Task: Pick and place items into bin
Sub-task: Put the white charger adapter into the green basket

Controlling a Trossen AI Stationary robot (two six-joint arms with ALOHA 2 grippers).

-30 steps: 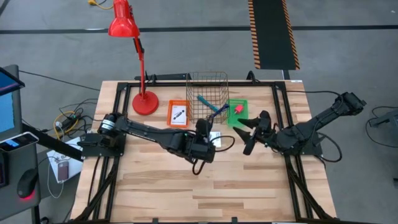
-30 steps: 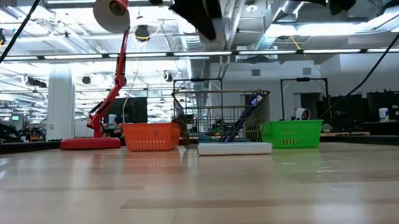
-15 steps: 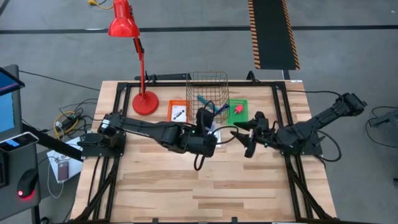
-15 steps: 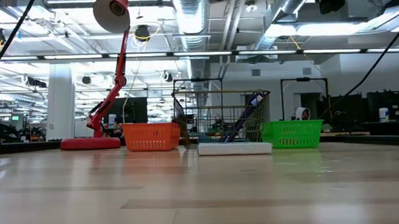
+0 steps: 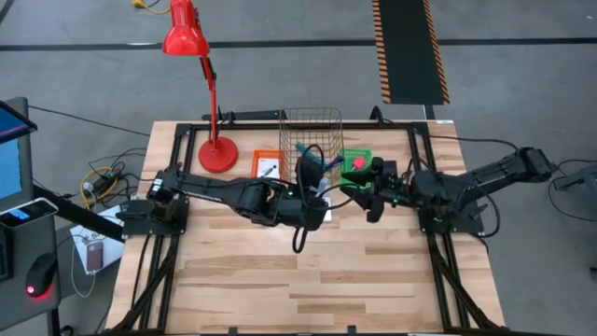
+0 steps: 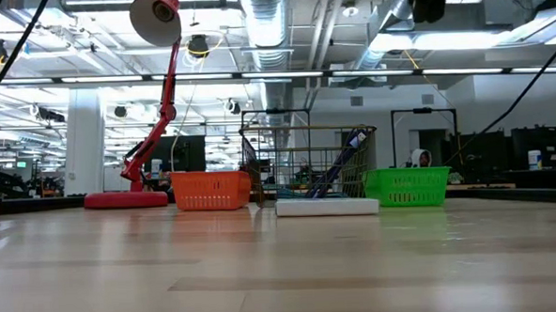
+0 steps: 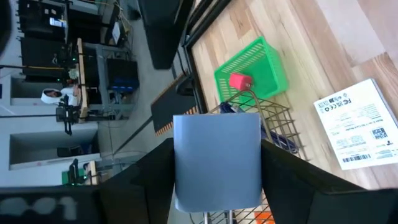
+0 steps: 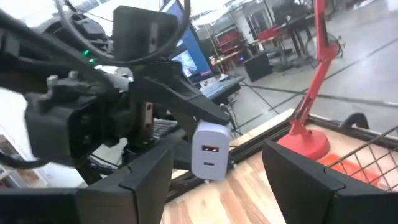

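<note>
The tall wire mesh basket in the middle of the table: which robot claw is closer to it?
Left. The left gripper holds a blue-grey block at the wire mesh basket, at its near rim. The right gripper hangs beside it, by the green tray.

Red desk lamp (image 5: 193, 56), base on the table (image 5: 242, 280) at its far left part. Black-and-yellow striped mat (image 5: 409, 47) on the grey floor beyond. Blue-lit monitor (image 5: 11, 149) and cables off the table's left edge.
</note>
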